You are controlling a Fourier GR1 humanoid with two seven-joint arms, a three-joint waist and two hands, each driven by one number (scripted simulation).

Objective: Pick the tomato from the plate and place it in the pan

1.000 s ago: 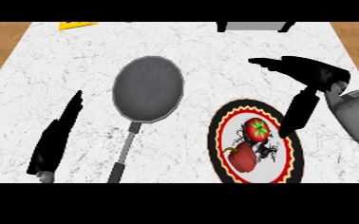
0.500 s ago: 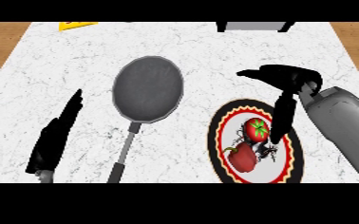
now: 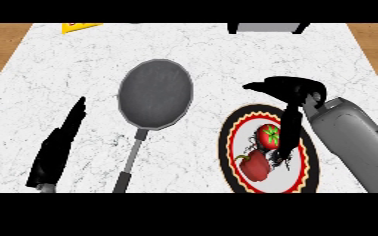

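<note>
Right hand nearer, hiding tomato's right edge

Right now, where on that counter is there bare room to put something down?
Bare marble lies between the left hand and the pan, and along the far edge beyond the pan. The pan's inside is free too. It is crowded at the plate: tomato, a second red vegetable and the right hand above.

Right robot hand hung over plate, fingers straight beside tomato; red pepper adjacent. Pan sat left on surface. Left robot hand rested open.
</note>
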